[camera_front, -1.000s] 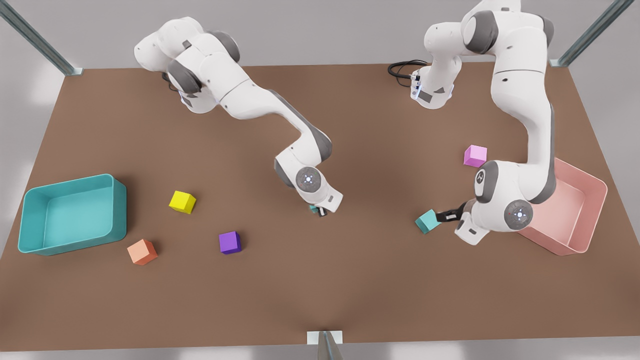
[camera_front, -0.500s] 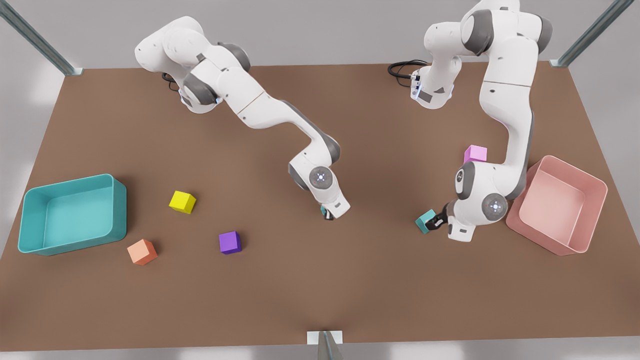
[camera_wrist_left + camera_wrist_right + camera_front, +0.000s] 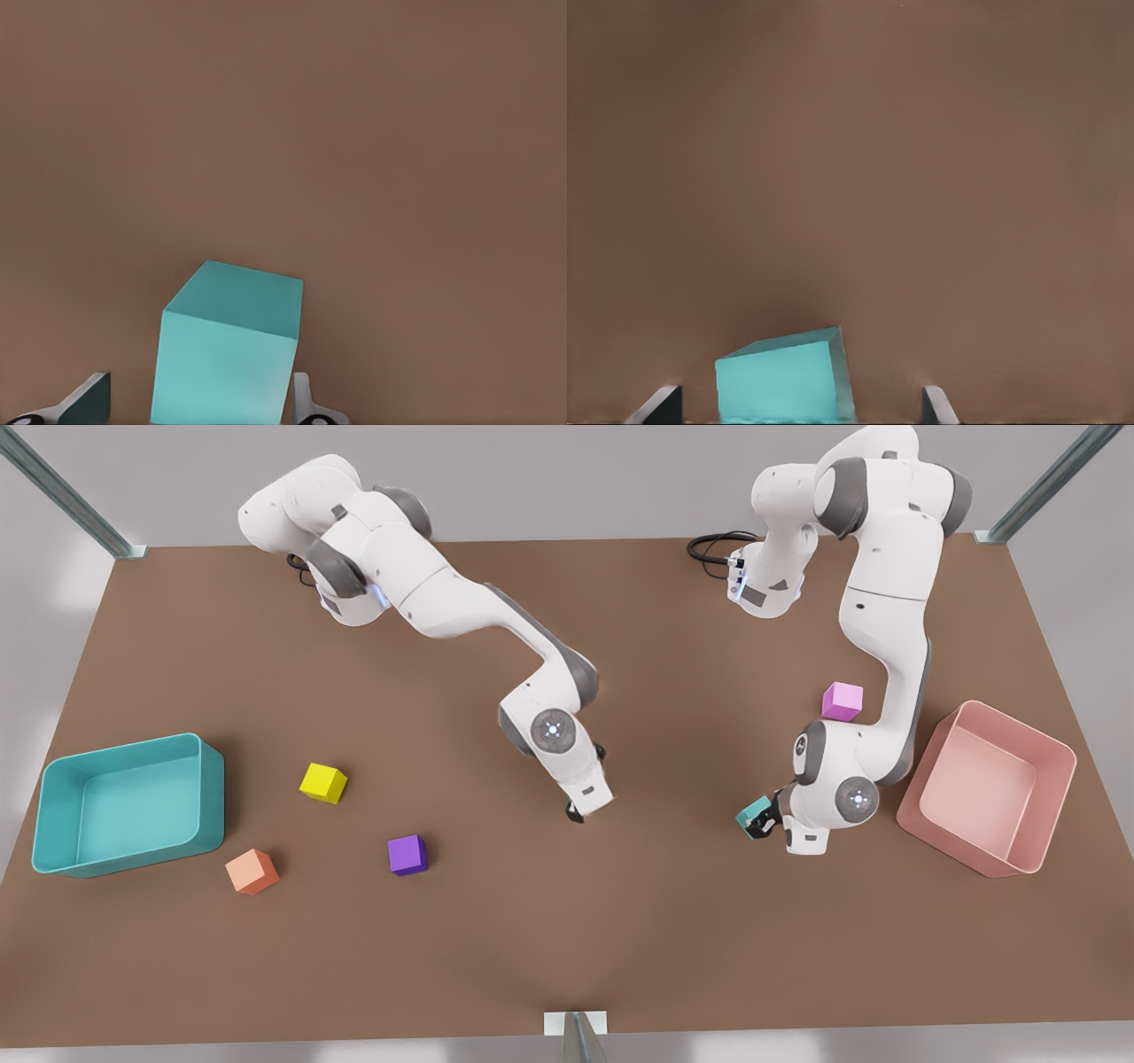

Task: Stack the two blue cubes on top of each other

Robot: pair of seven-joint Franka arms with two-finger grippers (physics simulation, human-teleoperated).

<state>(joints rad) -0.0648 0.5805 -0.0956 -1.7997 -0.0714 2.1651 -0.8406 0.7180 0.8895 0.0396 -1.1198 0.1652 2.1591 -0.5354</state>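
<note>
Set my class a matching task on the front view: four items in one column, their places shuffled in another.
1 yellow cube
2 purple cube
3 pink cube
4 teal tray

A far left of the front view
B near the pink tray
C right of the orange cube, level with it
D behind the orange cube

Pairs: 1-D, 2-C, 3-B, 4-A

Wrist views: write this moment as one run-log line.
stage: grasping, cubes unstacked | left gripper: open, straddling first blue cube | right gripper: open, straddling second blue cube
</note>
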